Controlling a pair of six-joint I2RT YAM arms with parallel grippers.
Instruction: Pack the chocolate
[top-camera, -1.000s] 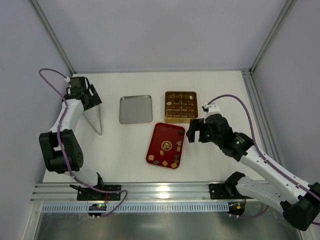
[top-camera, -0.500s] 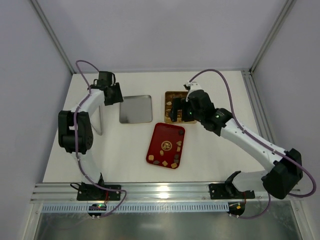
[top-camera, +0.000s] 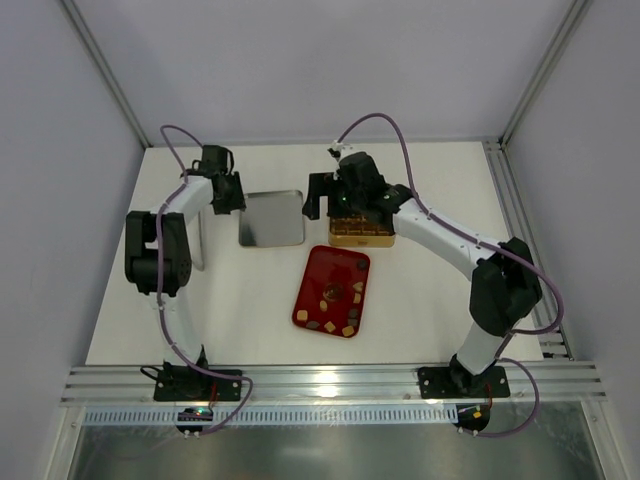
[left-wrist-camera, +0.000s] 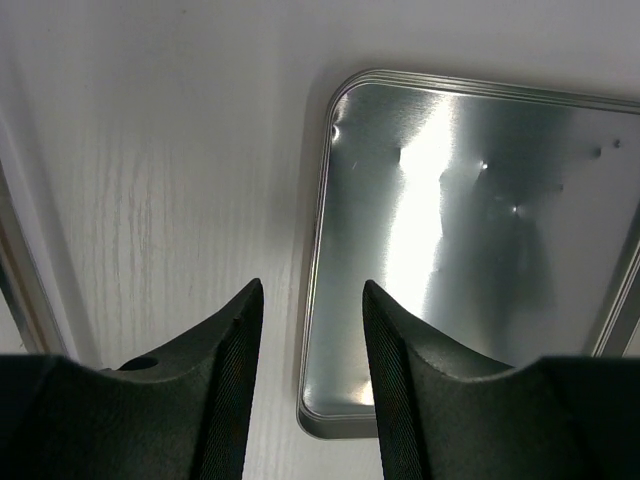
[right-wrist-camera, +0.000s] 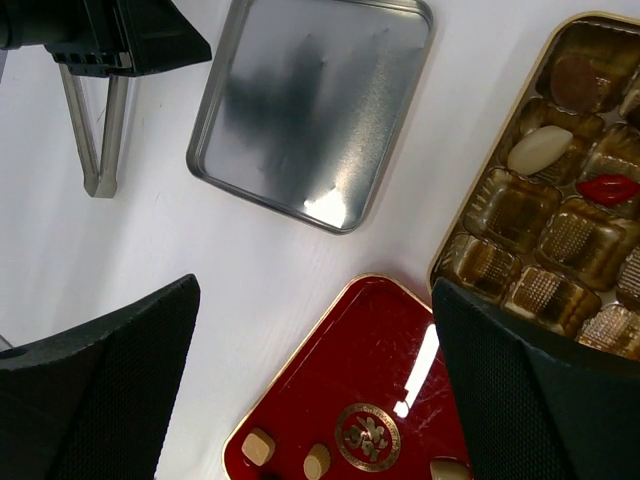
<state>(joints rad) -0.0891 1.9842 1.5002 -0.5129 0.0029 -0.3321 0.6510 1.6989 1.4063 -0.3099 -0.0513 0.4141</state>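
Chocolate (right-wrist-camera: 258, 446) pieces, square and round, on glossy red tray (right-wrist-camera: 350, 340).
Right jaws wide; left jaws narrowly parted, empty, above brushed-metal lid (left-wrist-camera: 480, 230).

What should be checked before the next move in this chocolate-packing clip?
1. right gripper open and empty: ok.
2. right gripper lined up over one of the chocolates: not ok; none lies between its jaws.
3. chocolates waiting on the red tray: ok.
4. free cells in the gold tin: ok.
5. left gripper straddling the silver lid rim: ok.
6. left gripper touching the silver lid: cannot tell.
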